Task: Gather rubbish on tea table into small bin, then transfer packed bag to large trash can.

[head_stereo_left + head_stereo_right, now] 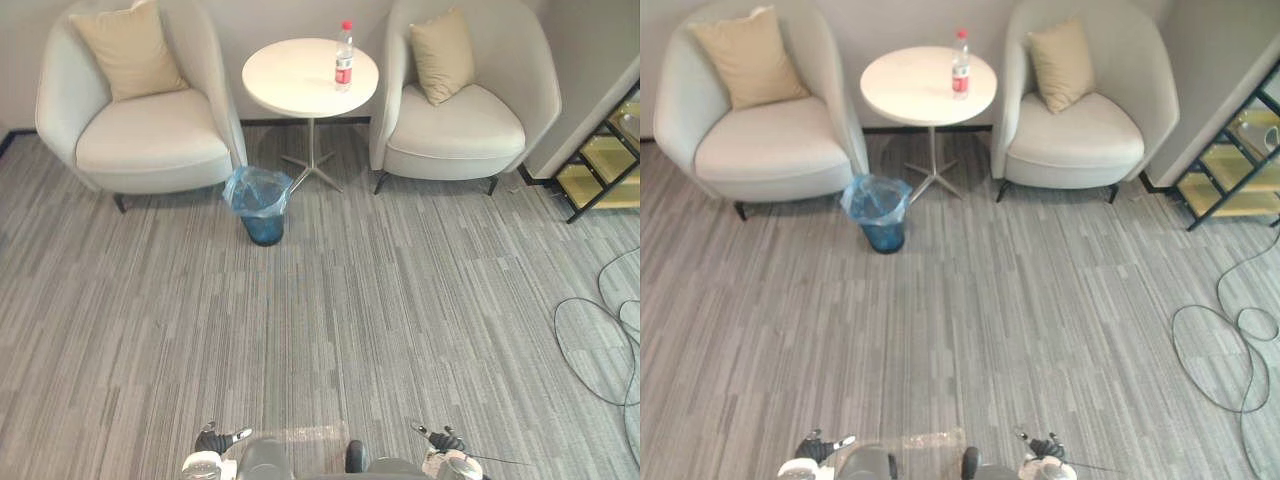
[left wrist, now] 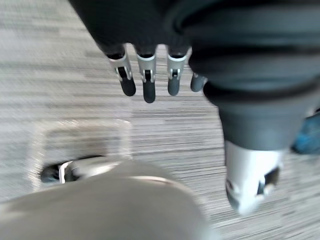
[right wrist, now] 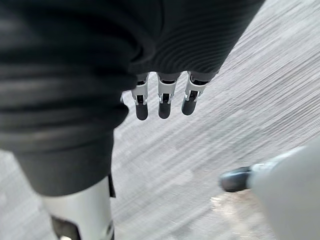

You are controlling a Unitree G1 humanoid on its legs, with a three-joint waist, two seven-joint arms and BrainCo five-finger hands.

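Here, the tea table (image 1: 300,85) sits at upper centre of the head views, between a left armchair (image 1: 150,145) and a right armchair (image 1: 465,130). One bottle (image 1: 344,57), red cap, stands upright on the table's right part. The small bin (image 1: 262,225), lined with a blue bag (image 1: 255,188), stands on the carpet (image 1: 400,330) just lower left of the table. Left hand (image 1: 218,440) and right hand (image 1: 440,438) sit at the bottom edge, well apart from the table. Left fingers (image 2: 148,82) and right fingers (image 3: 163,102) hang straight, holding nothing.

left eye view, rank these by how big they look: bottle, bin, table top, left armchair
1. left armchair
2. table top
3. bin
4. bottle
The bin stands nearer the camera, yet it clearly looks smaller than the table top.
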